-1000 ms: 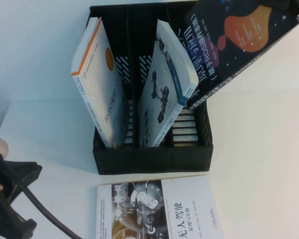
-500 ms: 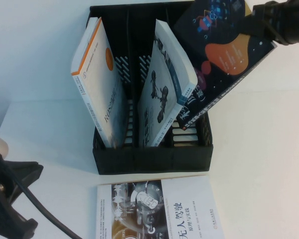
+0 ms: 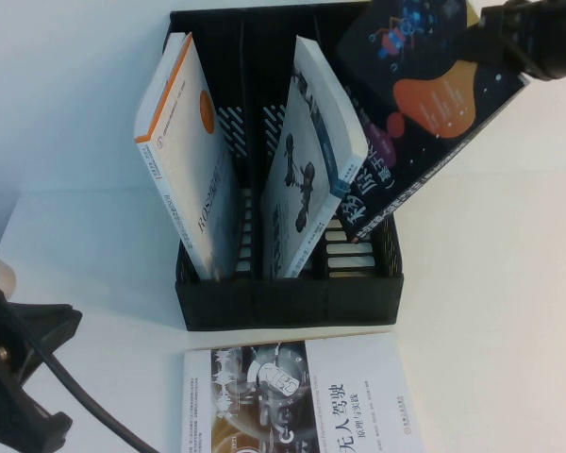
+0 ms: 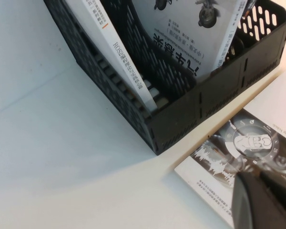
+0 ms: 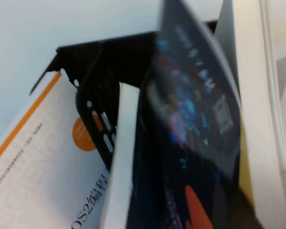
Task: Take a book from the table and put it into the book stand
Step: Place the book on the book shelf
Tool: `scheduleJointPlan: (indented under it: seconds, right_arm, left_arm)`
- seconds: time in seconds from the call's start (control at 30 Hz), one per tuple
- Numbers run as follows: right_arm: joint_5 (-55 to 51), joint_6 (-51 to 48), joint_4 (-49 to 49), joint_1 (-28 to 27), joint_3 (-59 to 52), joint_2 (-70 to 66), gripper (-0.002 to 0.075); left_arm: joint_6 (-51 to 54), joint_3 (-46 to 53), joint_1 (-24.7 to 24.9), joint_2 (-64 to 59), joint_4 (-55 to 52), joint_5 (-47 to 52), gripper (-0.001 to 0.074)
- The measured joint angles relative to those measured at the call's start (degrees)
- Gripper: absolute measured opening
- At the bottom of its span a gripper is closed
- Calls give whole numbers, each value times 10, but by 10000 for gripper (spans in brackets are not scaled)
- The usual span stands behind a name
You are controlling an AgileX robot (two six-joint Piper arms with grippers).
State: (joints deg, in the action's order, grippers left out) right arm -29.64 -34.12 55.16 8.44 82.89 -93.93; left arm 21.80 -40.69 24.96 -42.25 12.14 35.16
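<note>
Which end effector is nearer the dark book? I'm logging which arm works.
Right. The right end effector holds the dark book at its upper edge; the left end effector sits far off, beside the table's near-left corner.

The flat book (image 3: 292, 396) at 6 o'clock in the high view bears the large title "无人驾驶", with a smaller line beside it too fine to read. The orange-edged book (image 3: 184, 160) at 10 o'clock shows "ROS" on its cover; the right wrist view reads "OS2编程" there, and its spine reads "ROS2". The book (image 3: 424, 104) at 1 o'clock carries big white Chinese characters, too tilted and hidden to read. The middle book (image 3: 307, 179) has large Chinese lettering I cannot make out.
</note>
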Motion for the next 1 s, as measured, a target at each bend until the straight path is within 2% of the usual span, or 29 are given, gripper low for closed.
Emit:
scheduleJointPlan:
  seconds: [0.33, 1.0]
  right_arm:
    - [30, 0, -33, 0, -2, 62, 178]
    - [3, 21, -28, 0, 1, -25, 178]
  left_arm:
    - [0, 0, 0, 0, 3, 0, -4]
    - [0, 10, 0, 0, 13, -16, -4]
